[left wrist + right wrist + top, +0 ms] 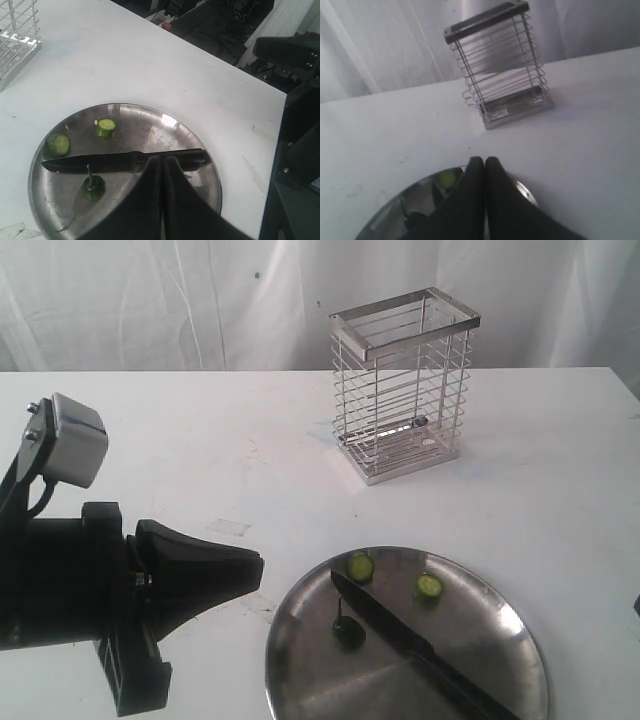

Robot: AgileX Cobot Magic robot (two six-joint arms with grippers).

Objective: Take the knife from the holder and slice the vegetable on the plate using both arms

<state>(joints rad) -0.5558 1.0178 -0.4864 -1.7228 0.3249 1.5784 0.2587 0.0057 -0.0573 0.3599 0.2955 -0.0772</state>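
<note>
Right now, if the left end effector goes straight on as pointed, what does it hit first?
Probably the knife lying across the plate: in the wrist view the shut left end effector aims at its middle. Height over the plate is unclear, so it could pass above.

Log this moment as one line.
knife: on plate | holder: no knife | vegetable: stem end, two slices | left pincer: shut, empty | right pincer: shut, empty

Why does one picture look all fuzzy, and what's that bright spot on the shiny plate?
Right wrist view: blurry throughout, so the tall silver wire basket looks smeared. Left wrist view: sharp, with white glare on the round shiny steel plate near its rim. Exterior view: fairly clear; the basket casts a faint shadow on the white table.
</note>
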